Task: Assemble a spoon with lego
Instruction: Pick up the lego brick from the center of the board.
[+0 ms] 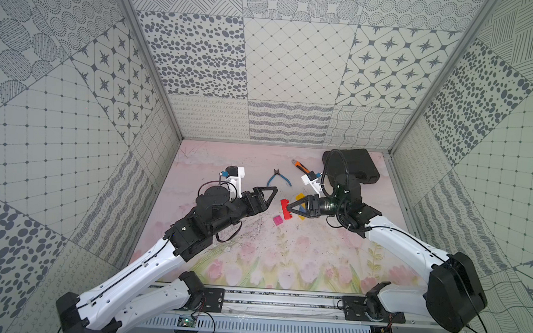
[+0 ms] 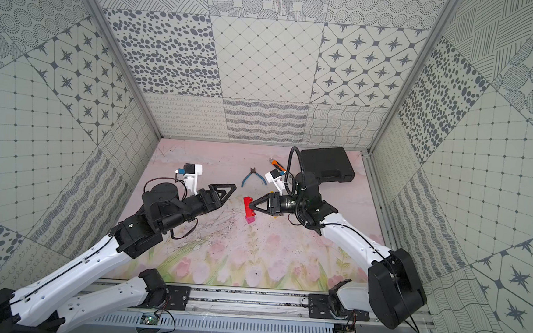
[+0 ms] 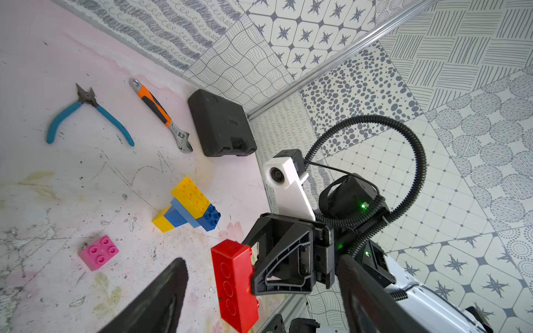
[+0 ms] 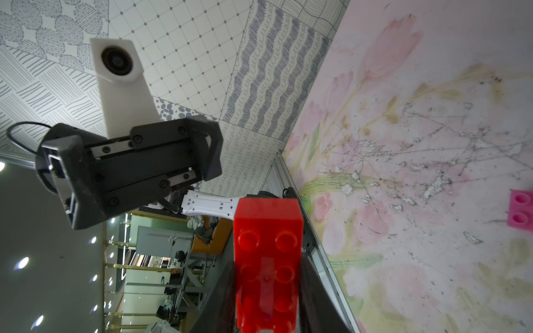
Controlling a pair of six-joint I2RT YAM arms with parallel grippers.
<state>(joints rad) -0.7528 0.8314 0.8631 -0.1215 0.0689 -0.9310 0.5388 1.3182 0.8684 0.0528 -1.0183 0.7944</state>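
Observation:
My right gripper point(image 1: 290, 208) is shut on a red oblong lego brick point(image 1: 286, 209), holding it clear of the mat by its middle. Its studs point(image 4: 266, 259) face the right wrist camera and its hollow underside point(image 3: 235, 284) faces my left gripper point(image 1: 271, 197). That gripper stands open a short gap to the left of the brick, holding nothing. A pink square brick point(image 3: 98, 252) lies loose on the mat just in front of the red one. Joined yellow, dark blue and light blue bricks point(image 3: 189, 206), a partial spoon, lie under the right gripper and are mostly hidden in both top views.
Blue-handled pliers point(image 1: 277, 178) and an orange-handled wrench point(image 1: 301, 167) lie toward the back of the mat. A black case point(image 1: 352, 166) sits in the back right corner. Patterned walls close in the back and both sides.

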